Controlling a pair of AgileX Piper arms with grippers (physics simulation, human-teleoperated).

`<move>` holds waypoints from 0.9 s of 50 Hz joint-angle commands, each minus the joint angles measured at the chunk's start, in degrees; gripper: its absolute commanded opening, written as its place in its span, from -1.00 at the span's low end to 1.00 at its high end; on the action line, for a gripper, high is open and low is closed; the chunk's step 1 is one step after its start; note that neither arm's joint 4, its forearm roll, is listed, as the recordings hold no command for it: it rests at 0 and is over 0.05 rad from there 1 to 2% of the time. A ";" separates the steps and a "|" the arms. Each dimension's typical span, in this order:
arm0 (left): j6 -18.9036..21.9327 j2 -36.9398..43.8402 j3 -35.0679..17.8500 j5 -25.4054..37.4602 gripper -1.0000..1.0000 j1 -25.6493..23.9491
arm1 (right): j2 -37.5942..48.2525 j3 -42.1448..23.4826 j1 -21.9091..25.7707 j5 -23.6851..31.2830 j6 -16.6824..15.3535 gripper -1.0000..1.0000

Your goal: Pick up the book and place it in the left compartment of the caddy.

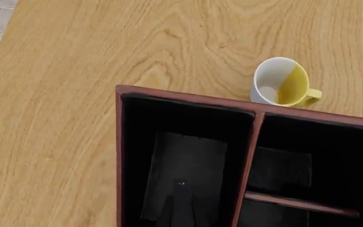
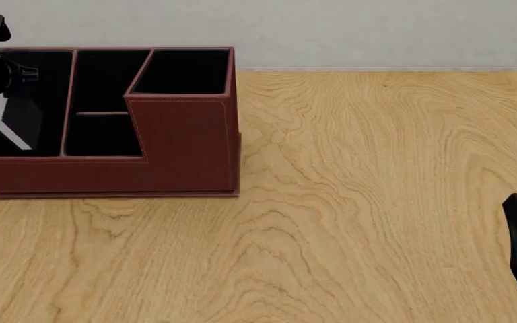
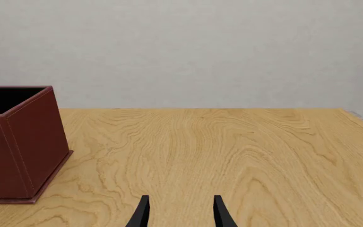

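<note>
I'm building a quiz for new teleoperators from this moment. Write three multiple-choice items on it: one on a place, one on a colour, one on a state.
1. Where is the book?
A. Inside the caddy's left compartment
B. On the bare table
C. In the taller end section

2. What colour is the inside of the mug beside the caddy?
A. All red
B. Part white, part yellow
C. All black

3. How is the right gripper?
A. Shut on the book
B. Shut on the mug
C. Open, holding nothing

Answers:
1 A: the front view shows it leaning in the left compartment, pale page edge visible.
2 B: the left wrist view shows both colours.
3 C: its fingers stand apart over bare table.
</note>
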 commanded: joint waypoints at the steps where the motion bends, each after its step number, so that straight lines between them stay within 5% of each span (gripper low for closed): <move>1: 0.80 0.57 0.25 -1.38 -1.00 -0.06 | -0.18 0.12 -0.01 0.04 0.00 1.00; 45: 0.36 6.03 0.38 -6.94 -1.00 0.77 | -0.19 0.12 0.00 0.04 -0.01 1.00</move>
